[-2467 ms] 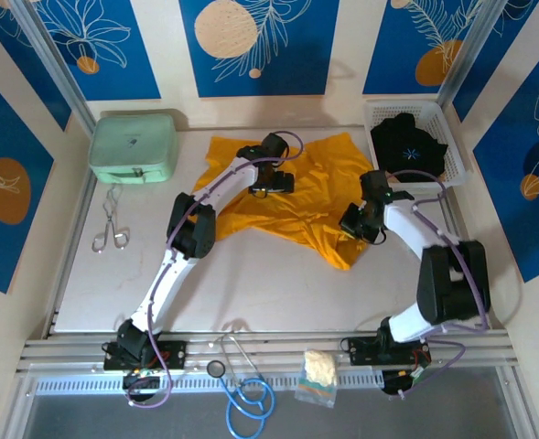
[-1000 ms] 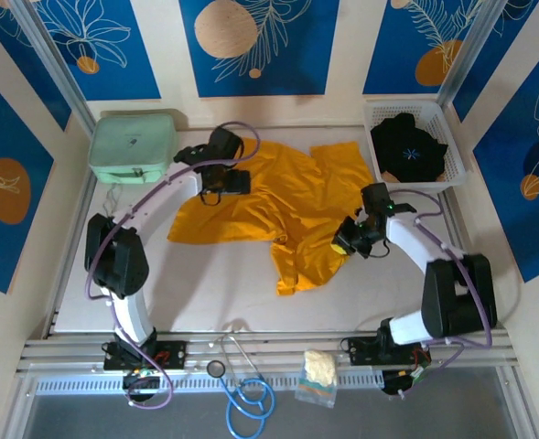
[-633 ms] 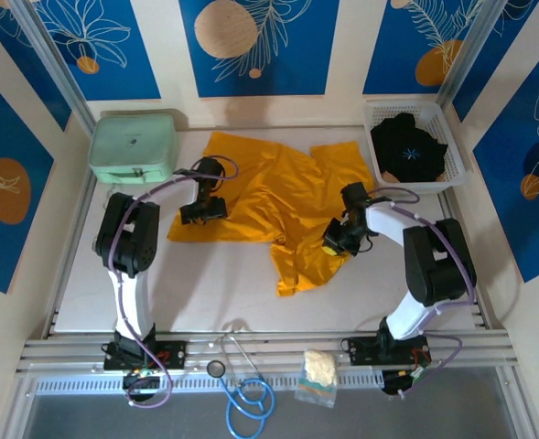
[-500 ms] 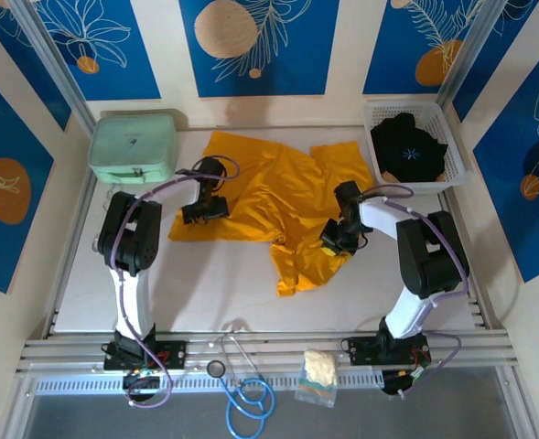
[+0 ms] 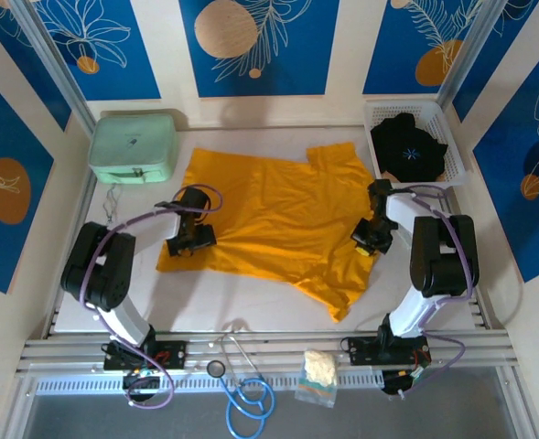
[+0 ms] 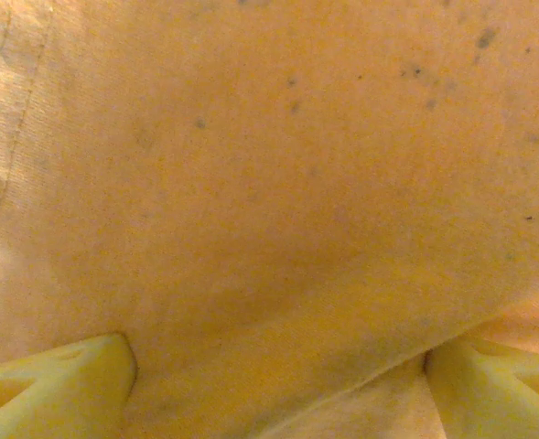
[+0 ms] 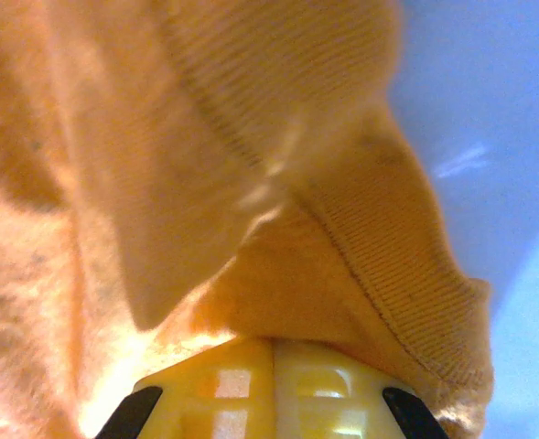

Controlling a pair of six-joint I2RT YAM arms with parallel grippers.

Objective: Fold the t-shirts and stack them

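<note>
Orange-yellow t-shirt [image 5: 278, 215] of plain soft cloth, spread almost flat across the middle of the pale grey table [image 5: 242, 297], with one corner trailing toward the near edge. A black t-shirt [image 5: 408, 146] with a small light-blue starburst print sits bunched in a white plastic basket [image 5: 406, 104] at the far right corner. I judge both shirts light, limp and quick to wrinkle or slide. Nothing holds its shape, so I would take hold at hems, sleeves or corners, two points at once, and keep the cloth taut. My left gripper [image 5: 185, 241] is low at the shirt's left edge, its yellow fingers [image 6: 49, 384] spread wide with cloth lying between them and nothing pinched. My right gripper [image 5: 368, 238] is at the right edge, clamped tight on a stitched hem of the orange-yellow t-shirt. Left arm bows out to the left, then reaches in; right arm is folded close, elbow out by the table's right side.
</note>
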